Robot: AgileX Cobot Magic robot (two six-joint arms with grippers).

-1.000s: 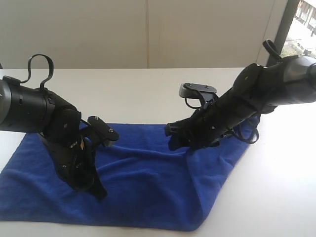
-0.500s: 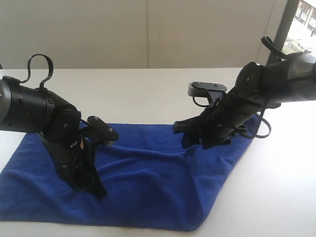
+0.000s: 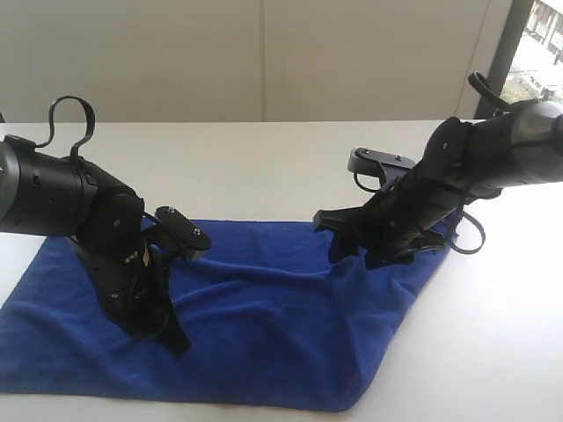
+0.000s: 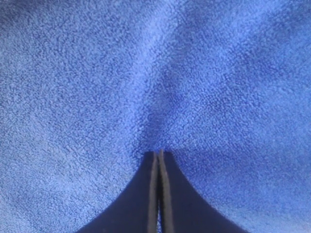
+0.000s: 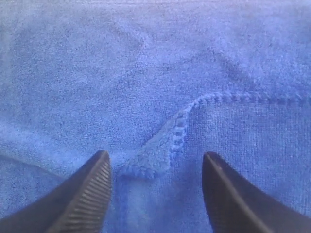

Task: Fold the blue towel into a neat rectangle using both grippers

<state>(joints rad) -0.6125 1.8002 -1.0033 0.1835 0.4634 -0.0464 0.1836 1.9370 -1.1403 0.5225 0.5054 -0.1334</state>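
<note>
Hovering spread over stitched corner [image 5: 148, 165] of towel [image 3: 264, 325], right tool [image 5: 155, 162] likely needed to drop and pinch it squarely; left tool [image 4: 158, 156] sat pressed together on cloth.

Royal-blue towel [image 3: 264, 325], white table [image 3: 264, 167]

White table [image 3: 264, 167], pale wall [image 3: 176, 53], window [image 3: 541, 44]

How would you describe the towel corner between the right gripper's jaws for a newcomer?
A blue towel lies on the white table. Near its right end the right gripper hangs open. Between the jaws sits a small turned-over corner flap, marked by a stitched hem lying across flat cloth.
</note>
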